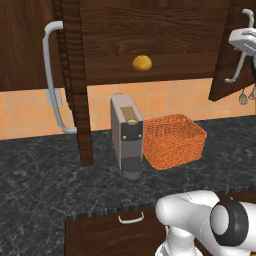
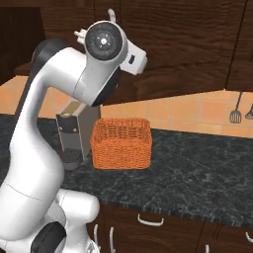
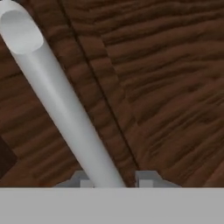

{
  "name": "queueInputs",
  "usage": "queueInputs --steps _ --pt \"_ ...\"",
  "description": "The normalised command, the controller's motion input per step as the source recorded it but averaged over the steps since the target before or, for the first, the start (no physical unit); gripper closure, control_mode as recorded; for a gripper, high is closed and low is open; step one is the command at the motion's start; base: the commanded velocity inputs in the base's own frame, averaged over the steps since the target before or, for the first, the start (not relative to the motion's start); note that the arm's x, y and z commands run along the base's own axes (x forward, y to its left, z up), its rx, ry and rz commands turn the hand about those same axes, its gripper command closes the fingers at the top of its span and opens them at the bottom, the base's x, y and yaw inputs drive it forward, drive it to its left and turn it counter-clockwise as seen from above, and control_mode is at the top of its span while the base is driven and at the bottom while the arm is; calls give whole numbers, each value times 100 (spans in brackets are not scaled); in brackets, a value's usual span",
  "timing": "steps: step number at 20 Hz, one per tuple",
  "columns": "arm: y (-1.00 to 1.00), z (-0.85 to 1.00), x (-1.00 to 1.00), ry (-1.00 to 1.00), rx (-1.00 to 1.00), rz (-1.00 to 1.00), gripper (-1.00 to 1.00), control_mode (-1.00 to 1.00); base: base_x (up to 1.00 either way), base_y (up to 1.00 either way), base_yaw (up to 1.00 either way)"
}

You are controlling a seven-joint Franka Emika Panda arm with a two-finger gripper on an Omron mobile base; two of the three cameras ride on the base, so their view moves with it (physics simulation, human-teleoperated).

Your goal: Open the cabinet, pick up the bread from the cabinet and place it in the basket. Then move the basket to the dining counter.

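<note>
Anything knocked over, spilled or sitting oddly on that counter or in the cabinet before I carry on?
Nothing stands out. The cabinet doors hang open and the bread sits inside on its shelf. The basket stands upright beside the coffee machine, with no spill on the black counter. The gripper straddles the right door's handle.

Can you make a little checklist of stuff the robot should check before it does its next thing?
1. Cabinet doors swung open: ok.
2. Bread in sight inside, nothing in front of it: ok.
3. Gripper free of the door handle: not ok, the bar runs between the fingertips.
4. Gripper let go: cannot tell.
5. Basket upright on the black counter, top open: ok.
6. Coffee machine beside the basket, close enough to bump: not ok, go carefully.
</note>
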Motion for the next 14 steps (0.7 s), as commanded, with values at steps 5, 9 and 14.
queueInputs --steps 5,9,14 --pt "-2 -25 -100 3 0 0 -100 -100 0 0 0" --pt "0 -40 -100 2 0 -4 -100 -100 0 0 0" --pt "26 -24 -72 8 1 -13 -100 -100 0 0 0"
